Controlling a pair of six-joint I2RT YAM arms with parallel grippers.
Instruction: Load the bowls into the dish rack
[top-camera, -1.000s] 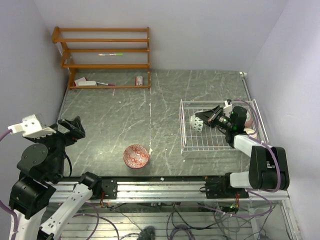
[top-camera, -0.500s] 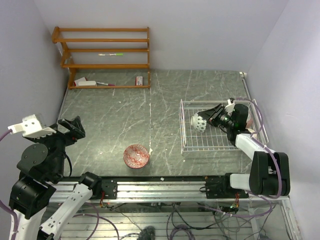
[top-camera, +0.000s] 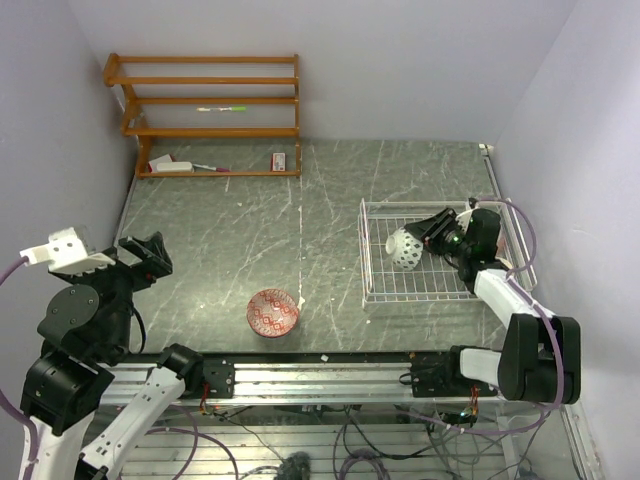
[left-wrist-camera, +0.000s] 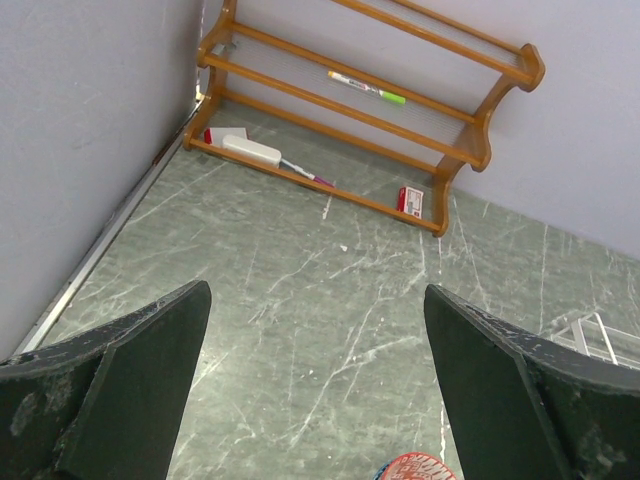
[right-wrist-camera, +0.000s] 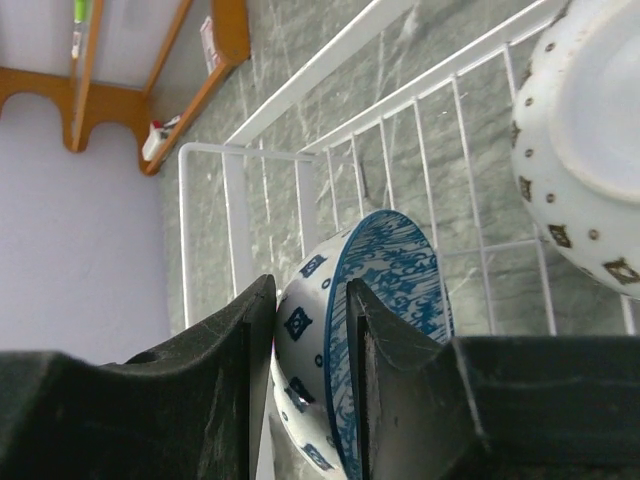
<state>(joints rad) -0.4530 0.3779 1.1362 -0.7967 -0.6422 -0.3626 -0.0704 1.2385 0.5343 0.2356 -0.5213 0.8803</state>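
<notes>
**Right gripper opening around blue bowl's rim inside the rack**

The grey-green marbled surface (top-camera: 230, 240) carried everything. The orange wooden shelf (top-camera: 210, 100) stood at the far left corner against the wall. The dish rack (top-camera: 363, 250), white wire, sat on the right side.

The right arm reached into the rack from its right side. The right gripper (right-wrist-camera: 310, 290) was opening around the rim of the blue bowl (right-wrist-camera: 385, 290), one finger at the pale outer wall and the other at the patterned inside. The bowl stood on edge, tilted, in the left half of the rack and near its left wall. Whether it touched the rack floor could not be told. A second bowl, pale with brown marks (right-wrist-camera: 590, 130), lay in the rack just beside it on the right.

The left gripper (left-wrist-camera: 318, 290) hung above the left side of the surface, fingers wide apart and holding nothing.

A red bowl (top-camera: 273, 312) sat upright on the surface near the front edge, well apart from the rack.

A green-tipped marker (left-wrist-camera: 365, 87) lay on a shelf board.
</notes>
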